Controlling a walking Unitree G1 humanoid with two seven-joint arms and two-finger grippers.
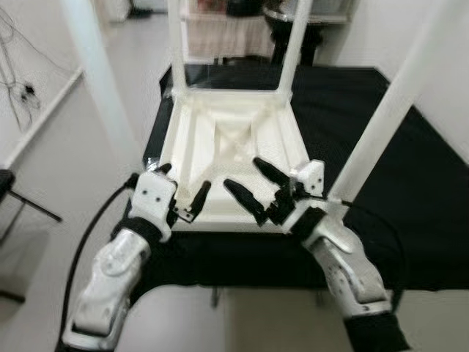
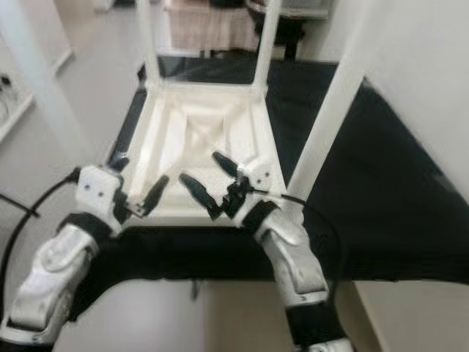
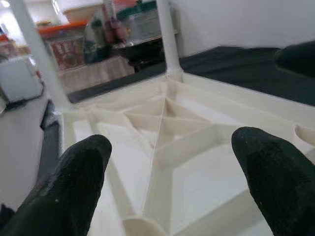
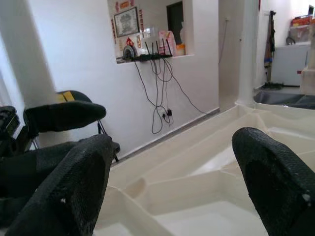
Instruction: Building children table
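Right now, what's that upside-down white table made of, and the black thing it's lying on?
The table looks like moulded plastic, cream-white with a slight sheen: its underside shows cast-in ribs crossing in an X. The black sheet beneath looks like matte cloth or a soft mat; which one is unclear.

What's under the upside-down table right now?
The white table lies top-down on a black cloth, legs up. Whatever lies beneath the cloth is covered.

Glossy cream plastic table (image 1: 233, 139), ribbed
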